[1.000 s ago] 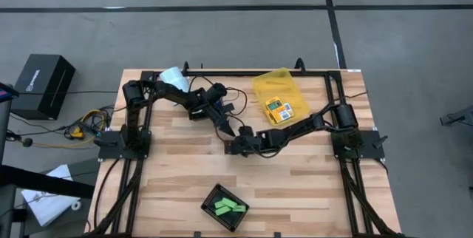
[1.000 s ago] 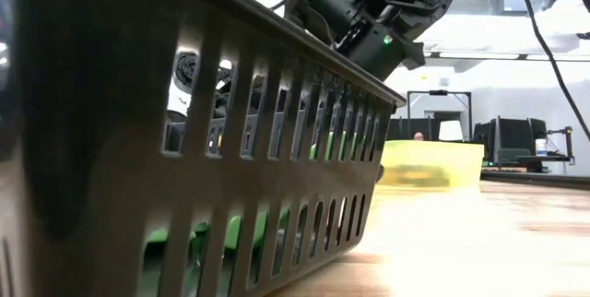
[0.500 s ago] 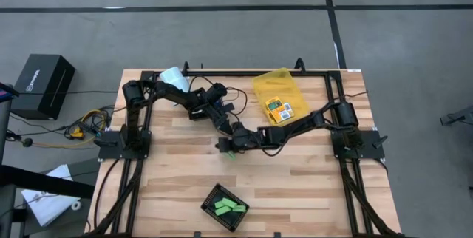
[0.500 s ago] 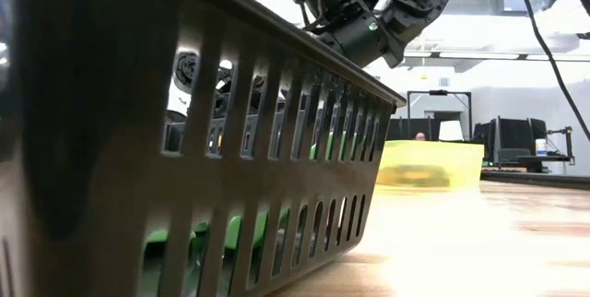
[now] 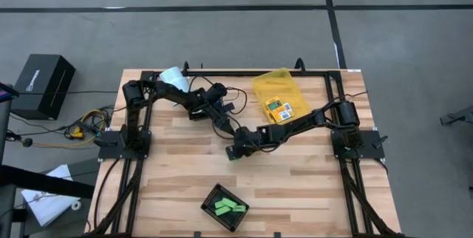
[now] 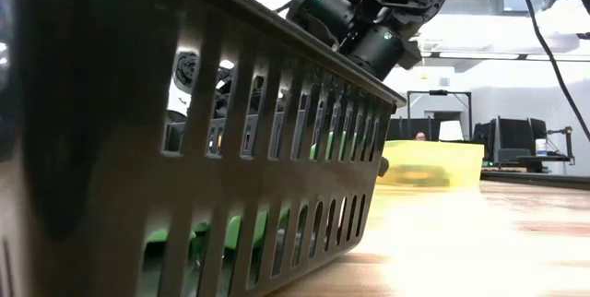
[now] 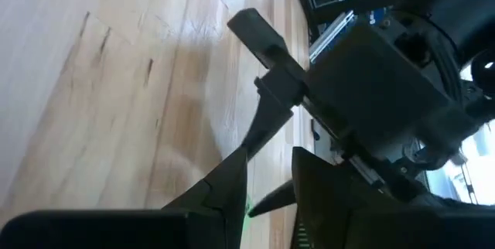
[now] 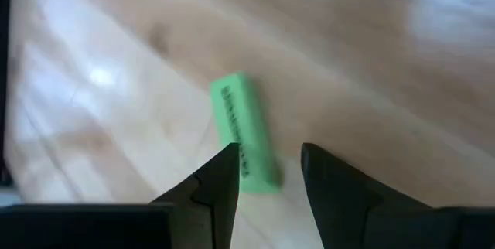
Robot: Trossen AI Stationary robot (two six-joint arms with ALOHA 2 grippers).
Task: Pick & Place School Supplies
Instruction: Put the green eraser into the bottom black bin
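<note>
A light-green oblong piece (image 8: pixel 244 144) lies on the wood near the table's middle (image 5: pixel 231 155). My right gripper (image 8: pixel 267 168) reaches in from the right (image 5: pixel 235 151), open, pointing down, with the piece's near end between its fingertips. My left gripper (image 7: pixel 269 164) hovers just beyond it toward the far-left (image 5: pixel 228 130), open by a narrow gap, empty. Other green pieces (image 5: pixel 229 208) lie in a black slotted basket (image 5: pixel 213 197). Yellow-orange packs (image 5: pixel 277 110) lie in the yellow bin (image 5: pixel 277 83). The blue-handled tools are out of view. My right gripper has the end of the green piece (image 8: pixel 259 173) between its fingers, coming from above. A gap shows beside one finger (image 8: pixel 321 179). Whether the other finger (image 8: pixel 220 179) touches the piece, I cannot tell.
The black basket stands at the near edge and fills the low view's foreground (image 6: pixel 184 149). The yellow bin sits at the far right (image 6: pixel 429 163). A pale white-blue cylinder (image 5: pixel 172 77) lies at the far left. Bare wood lies on either side of the basket.
My right gripper has swung a little toward the table's left and then back toward the right and the near edge. A green piece now shows at its tip, where none showed a second ago.
</note>
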